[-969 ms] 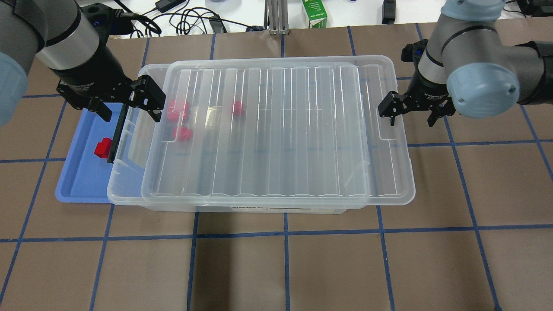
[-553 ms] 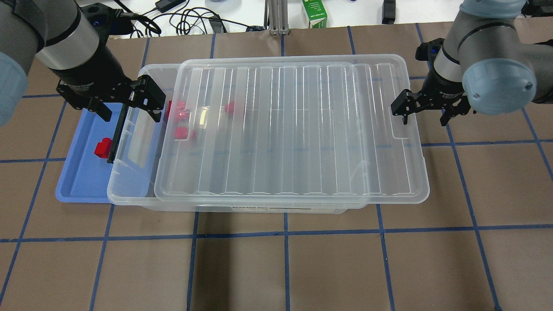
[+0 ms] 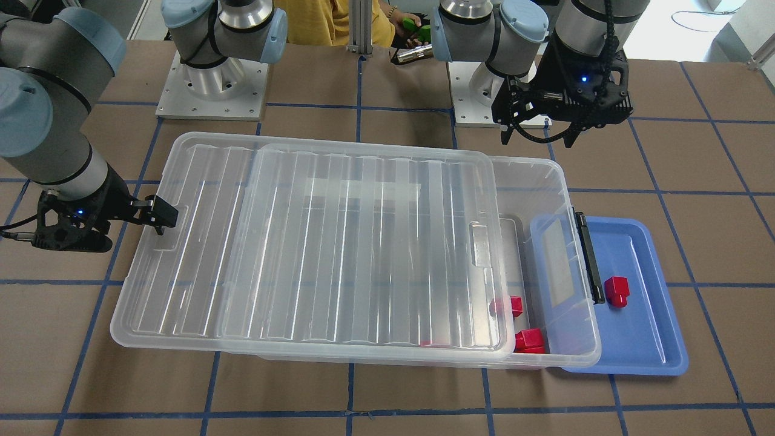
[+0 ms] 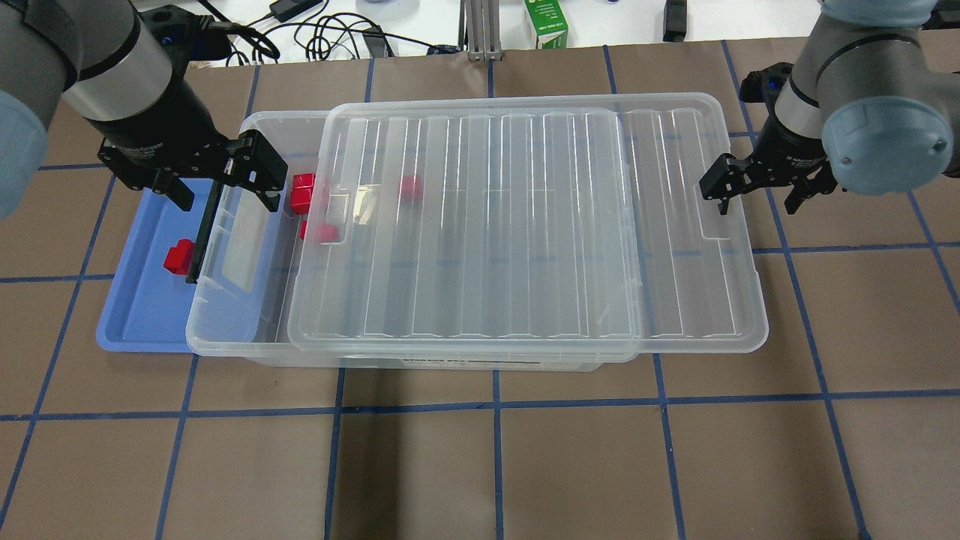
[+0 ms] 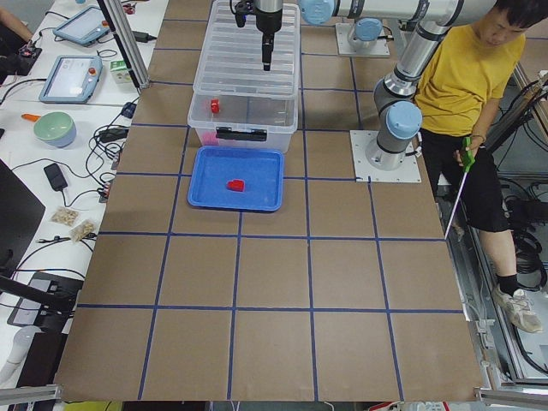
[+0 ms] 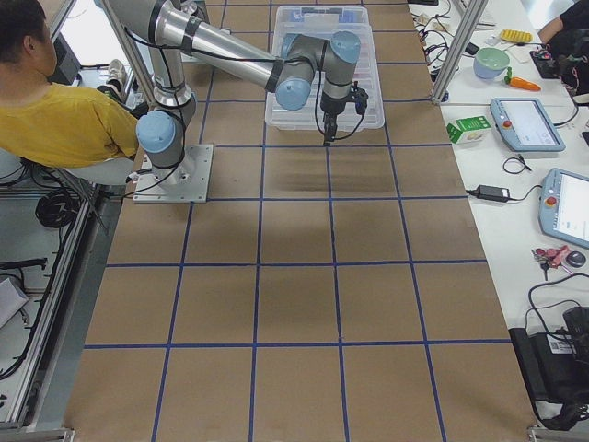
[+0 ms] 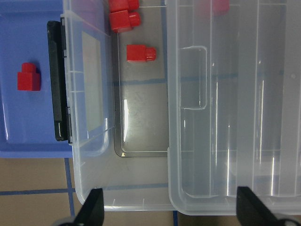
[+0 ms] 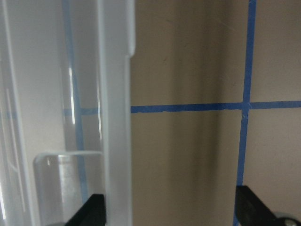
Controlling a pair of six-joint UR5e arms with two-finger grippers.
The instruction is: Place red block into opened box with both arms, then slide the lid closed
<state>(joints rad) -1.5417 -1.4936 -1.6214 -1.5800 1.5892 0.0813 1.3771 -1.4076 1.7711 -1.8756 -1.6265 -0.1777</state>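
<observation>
One red block (image 4: 178, 256) (image 3: 617, 289) (image 7: 29, 80) lies on the blue tray, outside the box. The clear box (image 4: 225, 346) (image 3: 560, 181) holds several more red blocks (image 4: 303, 192) at its uncovered left end, by the black latch (image 4: 204, 232). The ribbed lid (image 4: 525, 225) (image 3: 333, 242) lies on the box, shifted right and overhanging that end. My left gripper (image 4: 225, 187) (image 7: 170, 212) hovers open and empty above the box's latch end. My right gripper (image 4: 757, 199) (image 8: 171, 212) is open and straddles the lid's right rim, one finger in the recess.
The blue tray (image 4: 135, 315) lies tucked under the box's left end. A green carton (image 4: 546, 22) and cables lie beyond the table's far edge. A person in yellow (image 5: 467, 77) stands behind the robot's bases.
The right gripper has moved right and the lid has slid right with it, uncovering more of the box's left end and its red blocks. The left arm has not moved.
</observation>
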